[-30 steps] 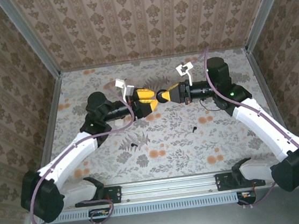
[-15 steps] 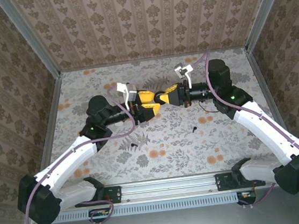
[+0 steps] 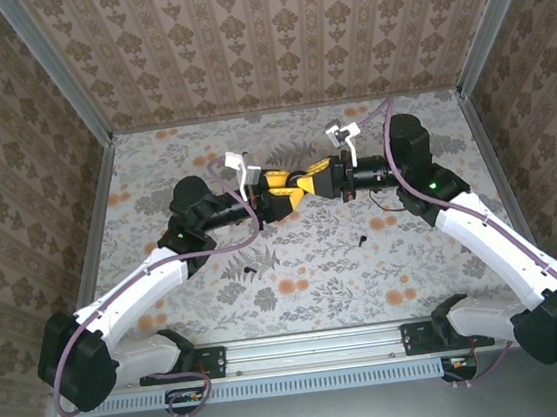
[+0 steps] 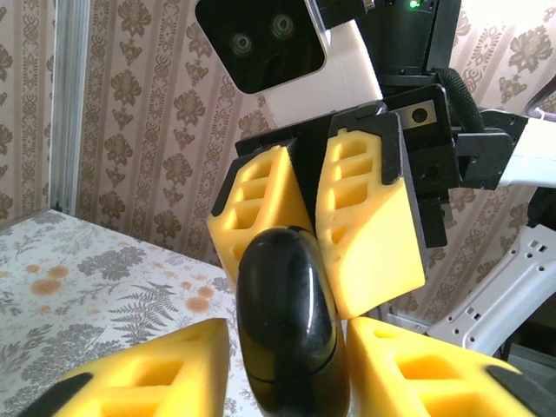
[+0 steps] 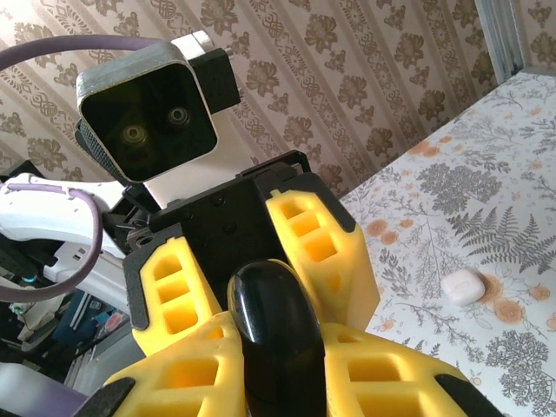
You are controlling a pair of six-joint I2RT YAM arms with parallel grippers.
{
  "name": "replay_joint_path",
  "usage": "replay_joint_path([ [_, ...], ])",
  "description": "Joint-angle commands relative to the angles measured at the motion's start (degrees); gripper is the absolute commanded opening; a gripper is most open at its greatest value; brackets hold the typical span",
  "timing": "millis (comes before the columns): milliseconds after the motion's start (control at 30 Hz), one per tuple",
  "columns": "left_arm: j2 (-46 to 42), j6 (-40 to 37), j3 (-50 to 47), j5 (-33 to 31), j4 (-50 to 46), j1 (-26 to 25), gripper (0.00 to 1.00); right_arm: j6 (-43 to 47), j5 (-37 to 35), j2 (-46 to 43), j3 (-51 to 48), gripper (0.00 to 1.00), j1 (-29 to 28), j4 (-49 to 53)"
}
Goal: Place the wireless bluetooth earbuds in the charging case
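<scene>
Over floral table, arms nose to nose, right pincer clenched on charging case (left pincer's hold unclear).

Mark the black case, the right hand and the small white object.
black case (image 4: 287,321), left wrist view, glossy front.
right hand (image 3: 307,178), top external view, midway between fingertips.
small white object (image 5: 463,285), right wrist view, its top.
</scene>
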State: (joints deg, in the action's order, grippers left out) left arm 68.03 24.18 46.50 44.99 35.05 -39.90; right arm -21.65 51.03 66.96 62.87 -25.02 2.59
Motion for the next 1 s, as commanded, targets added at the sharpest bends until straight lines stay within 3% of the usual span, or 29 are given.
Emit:
replay_joint_path([
  [0, -0.1, 0.3, -0.5, -0.2, 2.5, -0.3, 0.29, -0.9, 0.5, -1.9, -1.0, 0.08, -0.3, -3.0],
  [100, -0.6, 0.0, -0.7, -0.3, 2.3, -0.3, 0.14, -1.2, 0.5, -2.0, -1.3, 0.08, -0.4, -3.0],
  [267, -1.2, -1.1, -0.8, -0.2, 0.5, -0.2, 0.0, -2.1, -0.3, -2.3, -1.9, 0.11, -0.4, -3.3],
  [467, -1.6, -4.1, 1.4, 2.8, -5.1, -0.4, 0.0, -2.2, -4.5, -1.8, -1.5, 0.29, -0.4, 0.1],
  [667, -1.8, -7.5, 3.2, 3.4, -9.5, -1.5, 0.0, -1.5, -11.6, -0.2, 0.5, 0.31, 0.1, 7.9],
  [967, -2.0, -12.2, 6.1, 2.0, -19.8, -4.2, 0.0, -7.9, -13.2, 0.5, -1.9, 0.39, 1.3, 7.2],
])
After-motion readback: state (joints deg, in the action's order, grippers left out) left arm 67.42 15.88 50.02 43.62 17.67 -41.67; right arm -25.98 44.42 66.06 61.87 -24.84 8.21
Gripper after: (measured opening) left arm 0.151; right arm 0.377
